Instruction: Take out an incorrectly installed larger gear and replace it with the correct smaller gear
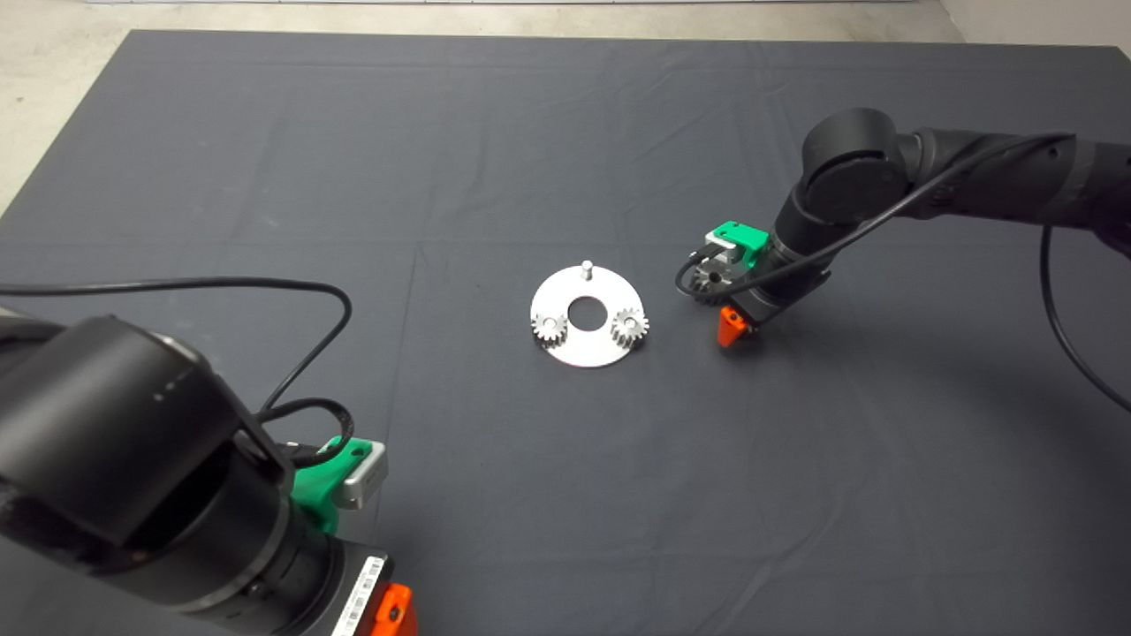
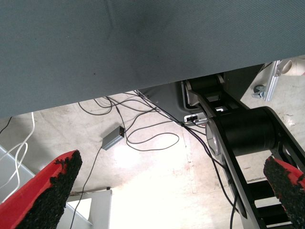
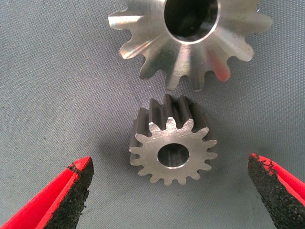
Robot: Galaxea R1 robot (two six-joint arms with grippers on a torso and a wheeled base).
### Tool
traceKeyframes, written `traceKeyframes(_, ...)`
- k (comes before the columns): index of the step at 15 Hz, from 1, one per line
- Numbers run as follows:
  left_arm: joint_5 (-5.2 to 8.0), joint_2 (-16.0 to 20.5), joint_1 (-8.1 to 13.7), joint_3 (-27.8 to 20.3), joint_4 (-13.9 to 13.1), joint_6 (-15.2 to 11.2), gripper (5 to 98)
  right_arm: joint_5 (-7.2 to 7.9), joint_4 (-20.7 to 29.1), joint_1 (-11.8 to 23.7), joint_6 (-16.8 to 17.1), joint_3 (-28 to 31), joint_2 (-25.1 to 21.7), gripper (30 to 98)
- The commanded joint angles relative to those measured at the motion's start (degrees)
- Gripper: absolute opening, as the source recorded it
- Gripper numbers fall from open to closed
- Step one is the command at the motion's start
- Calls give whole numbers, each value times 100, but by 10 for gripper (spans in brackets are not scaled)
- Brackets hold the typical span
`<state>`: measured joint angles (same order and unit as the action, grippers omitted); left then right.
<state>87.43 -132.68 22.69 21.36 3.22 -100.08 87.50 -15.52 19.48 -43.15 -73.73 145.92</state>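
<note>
Right gripper hanging wide open over the smaller gear, nothing pinched yet

Its two red fingers are sitting spread with the smaller gear lying flat on the mat between them, touching neither pad. The larger gear is lying on the mat just beside it, close but not touching as far as I can see. From overhead, the right gripper is hovering at about 3 o'clock of the round plate, which is carrying two small gears at roughly 8 and 4 o'clock and a bare pin at 12. Left gripper is idling at the mat's lower left edge, fingers spread too, looking at cables on the floor.
</note>
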Motion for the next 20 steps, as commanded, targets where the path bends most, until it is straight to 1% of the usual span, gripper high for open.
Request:
traceKeyframes(1, 37, 27, 43, -98, -93, -37, 982, 391, -153, -6, -44, -8, 56, 855)
traceKeyframes(3, 37, 27, 43, -107, -93, -37, 982, 391, -162, -40, -44, -13, 73, 806)
traceKeyframes(5, 37, 27, 43, -106, -93, -37, 982, 391, -162, -40, -44, -8, 73, 803)
traceKeyframes(7, 37, 27, 43, -107, -93, -37, 982, 391, -156, -49, -44, 10, 82, 757)
traceKeyframes(9, 37, 18, 43, -107, -93, -37, 982, 391, -162, -49, -44, 0, 82, 753)
traceKeyframes(10, 37, 18, 43, -107, -93, -37, 982, 391, -162, -49, -41, 0, 82, 741)
traceKeyframes(11, 37, 18, 43, -107, -93, -37, 982, 391, -162, -41, -35, 0, 82, 708)
traceKeyframes(12, 37, 18, 43, -107, -93, -37, 982, 382, -162, -41, -18, -17, 82, 707)
traceKeyframes(13, 37, 18, 43, -107, -93, -37, 983, 344, -162, -40, -18, -17, 79, 707)
traceKeyframes(16, 37, 18, 43, -107, -93, -37, 982, 161, -171, -40, 0, -52, 73, 707)
traceKeyframes(19, 37, 18, 43, -107, -93, -37, 982, 92, -182, -40, 9, -70, 73, 707)
traceKeyframes(20, 28, 18, 43, -107, -93, -37, 982, 92, -215, -40, 9, -79, 73, 707)
